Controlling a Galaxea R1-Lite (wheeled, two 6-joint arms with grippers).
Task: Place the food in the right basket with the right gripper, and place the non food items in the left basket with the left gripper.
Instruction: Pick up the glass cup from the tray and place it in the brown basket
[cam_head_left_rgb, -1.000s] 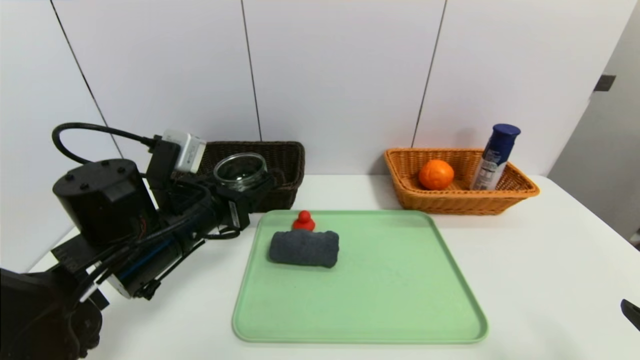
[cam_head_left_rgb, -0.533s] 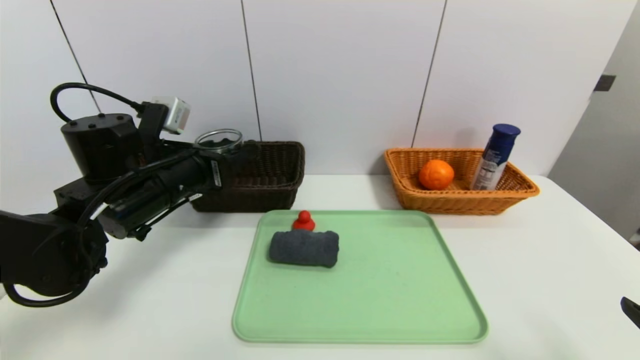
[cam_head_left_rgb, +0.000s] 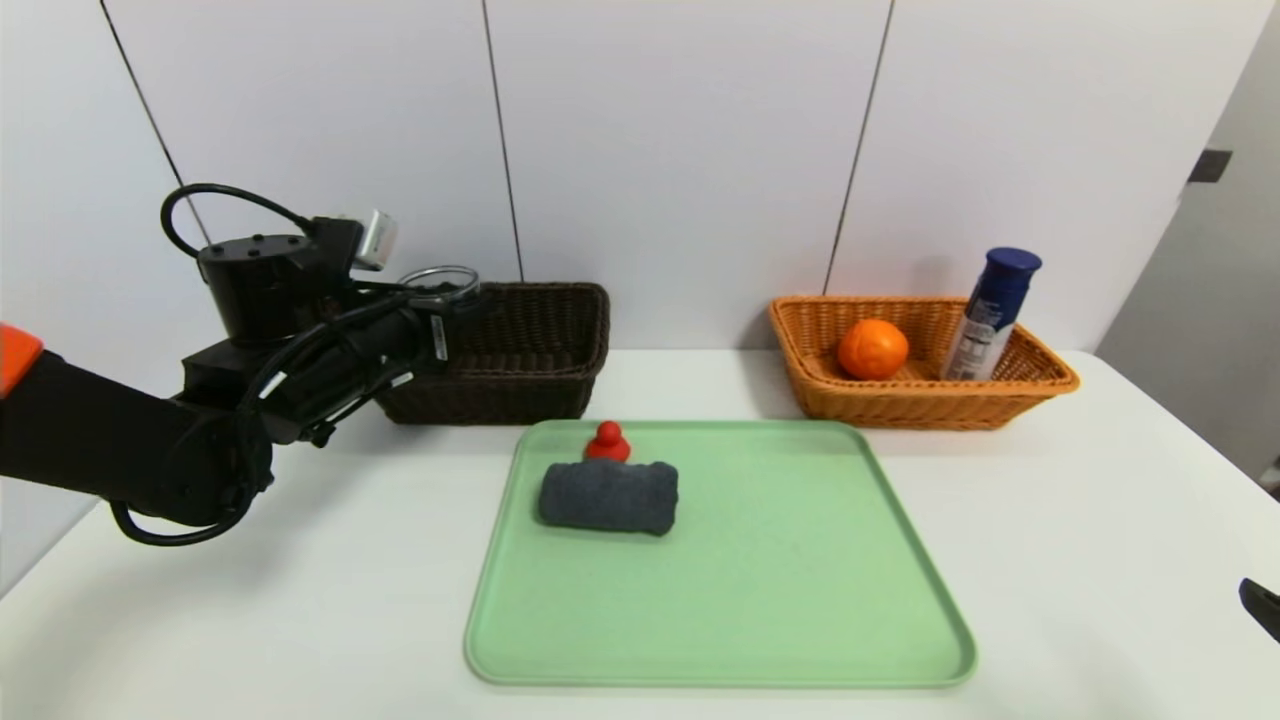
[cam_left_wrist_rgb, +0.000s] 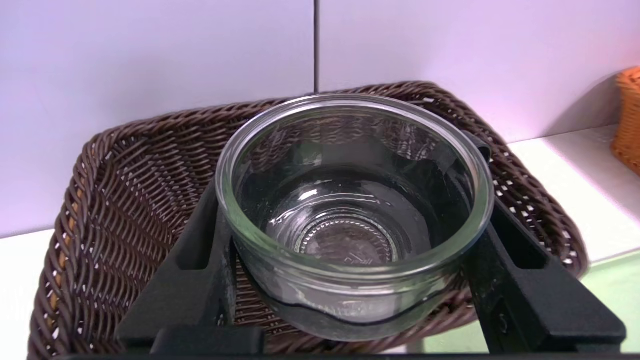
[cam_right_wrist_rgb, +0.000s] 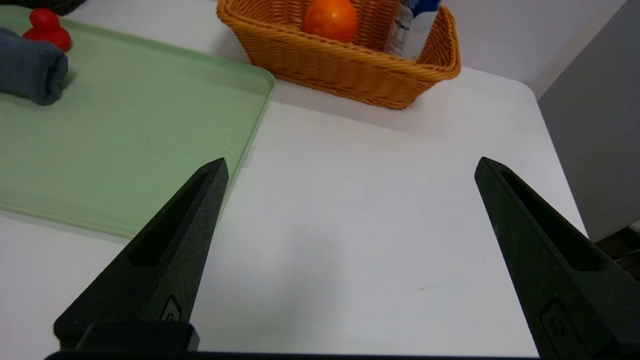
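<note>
My left gripper (cam_left_wrist_rgb: 350, 280), pinching glass bowl (cam_left_wrist_rgb: 352, 210), advanced over dark basket (cam_head_left_rgb: 520, 350) at 11 o'clock. Right gripper (cam_right_wrist_rgb: 350, 250) spread, idle. Orange (cam_head_left_rgb: 872, 348) binned; towel (cam_head_left_rgb: 608, 496), red toy (cam_head_left_rgb: 607, 441) remain.

right gripper (cam_head_left_rgb: 1260, 605) cut off at head view's edge, red toy (cam_head_left_rgb: 607, 441) half hidden behind rolled towel (cam_head_left_rgb: 608, 496)

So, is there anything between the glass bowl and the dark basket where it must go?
Nothing visible. The left tool holds the glass bowl above the dark basket, whose visible inside holds nothing.
</note>
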